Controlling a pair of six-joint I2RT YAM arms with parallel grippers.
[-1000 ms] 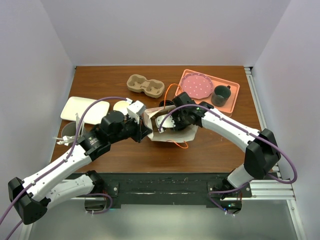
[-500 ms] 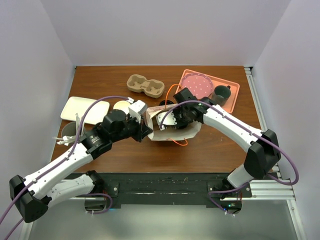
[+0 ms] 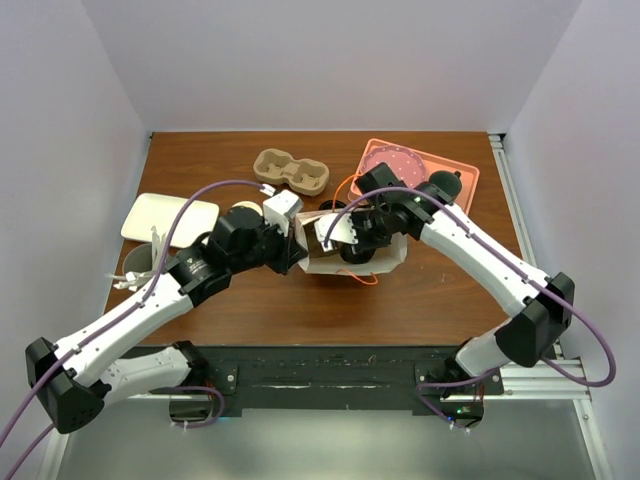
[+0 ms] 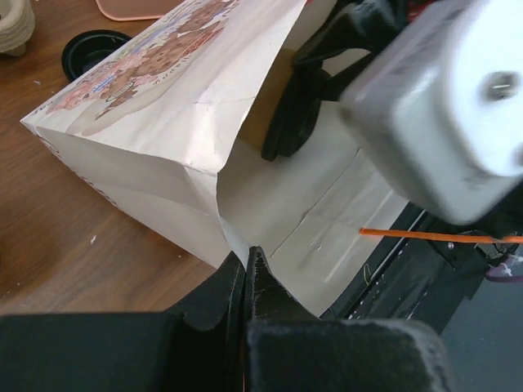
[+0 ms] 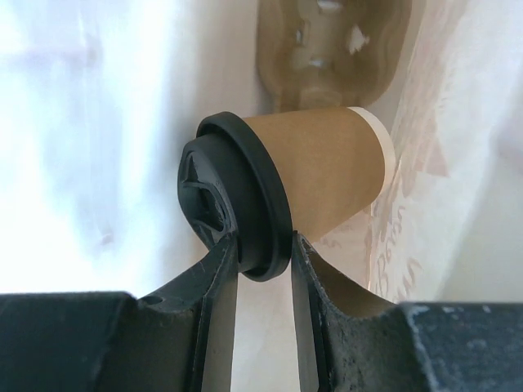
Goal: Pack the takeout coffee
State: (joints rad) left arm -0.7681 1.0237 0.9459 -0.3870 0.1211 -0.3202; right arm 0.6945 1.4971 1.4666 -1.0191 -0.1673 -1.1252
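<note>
The takeout coffee (image 5: 327, 171), a tan paper cup with a black lid (image 5: 237, 204), lies sideways inside the white printed paper bag (image 3: 375, 262). My right gripper (image 5: 261, 245) is shut on the lid's rim, reaching into the bag's mouth (image 3: 345, 240). From the left wrist view the cup (image 4: 265, 106) shows only partly, deep in the bag (image 4: 163, 122). My left gripper (image 4: 247, 257) is shut on the bag's edge at its left corner (image 3: 297, 245), which keeps the mouth spread.
A brown pulp carrier (image 3: 290, 172) sits behind the bag. At the back right a pink tray (image 3: 470, 190) holds a dotted plate (image 3: 385, 160) and a dark mug (image 3: 445, 185). A white tray (image 3: 165, 218) lies at the left. A loose black lid (image 4: 90, 49) rests beside the bag.
My right arm has begun to lift the cup out of the bag. Bag and left gripper have shifted slightly away from the arm bases.
</note>
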